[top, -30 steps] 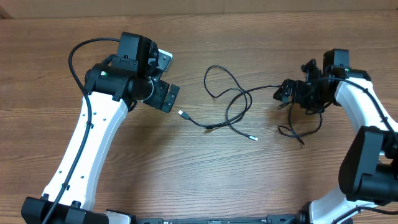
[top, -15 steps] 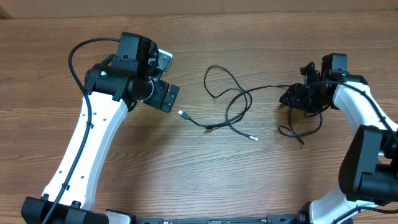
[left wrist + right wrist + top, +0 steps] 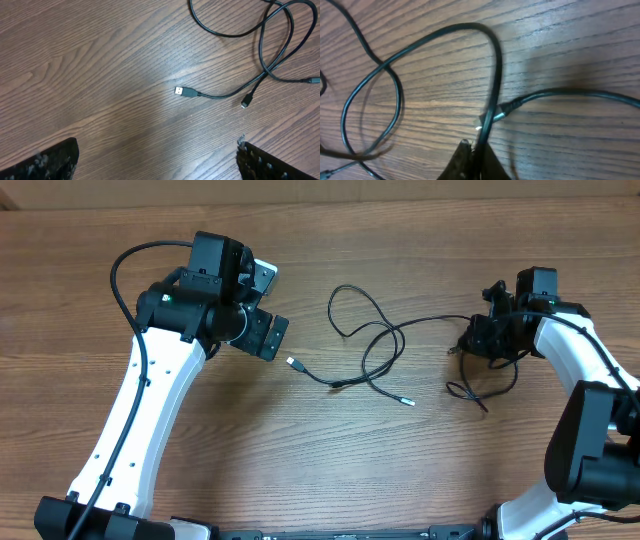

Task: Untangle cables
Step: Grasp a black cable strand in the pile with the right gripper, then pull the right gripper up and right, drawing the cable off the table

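The two thin black flexible cables (image 3: 497, 70) lie in loose, crossing loops at the middle of the brown wooden surface (image 3: 330, 470), trailing toward its right side. A flat silvery USB plug (image 3: 185, 92) points left and a small silver-tipped plug (image 3: 407, 401) lies below the loops. Expect them to be very light and limp: pull one strand and the whole tangle is likely to slide over the smooth wood instead of parting. They are far thinner than your fingers, so a pinch could slip. Take hold just behind a plug, where the cord is stiffer, and pin the other strand. Your right hand (image 3: 474, 150) looks clenched on one cord at the tangle's right end. Your left hand (image 3: 157, 162) is released and spread wide, hovering near the USB plug and holding nothing.
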Action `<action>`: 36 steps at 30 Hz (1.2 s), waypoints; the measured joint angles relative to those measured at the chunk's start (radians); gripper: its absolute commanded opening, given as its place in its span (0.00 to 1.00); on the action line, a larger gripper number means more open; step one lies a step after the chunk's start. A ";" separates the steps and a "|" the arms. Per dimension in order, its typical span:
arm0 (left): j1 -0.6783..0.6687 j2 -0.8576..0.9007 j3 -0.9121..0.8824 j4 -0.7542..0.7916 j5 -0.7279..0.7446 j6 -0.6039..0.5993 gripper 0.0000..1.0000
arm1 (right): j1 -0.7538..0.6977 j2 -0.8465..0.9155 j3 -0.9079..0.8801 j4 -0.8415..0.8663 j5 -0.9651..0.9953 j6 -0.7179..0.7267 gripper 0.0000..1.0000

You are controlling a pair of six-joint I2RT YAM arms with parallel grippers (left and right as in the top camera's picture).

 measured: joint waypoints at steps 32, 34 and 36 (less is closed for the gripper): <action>0.000 0.000 0.000 0.000 0.000 0.000 1.00 | 0.000 0.002 1.302 -0.501 0.044 0.082 0.04; 0.000 0.000 0.000 0.000 0.000 0.000 1.00 | 0.000 0.002 1.374 -0.500 0.044 0.098 0.04; 0.000 0.000 0.000 0.000 0.000 0.000 1.00 | 0.000 0.002 1.434 -0.499 0.043 0.109 0.04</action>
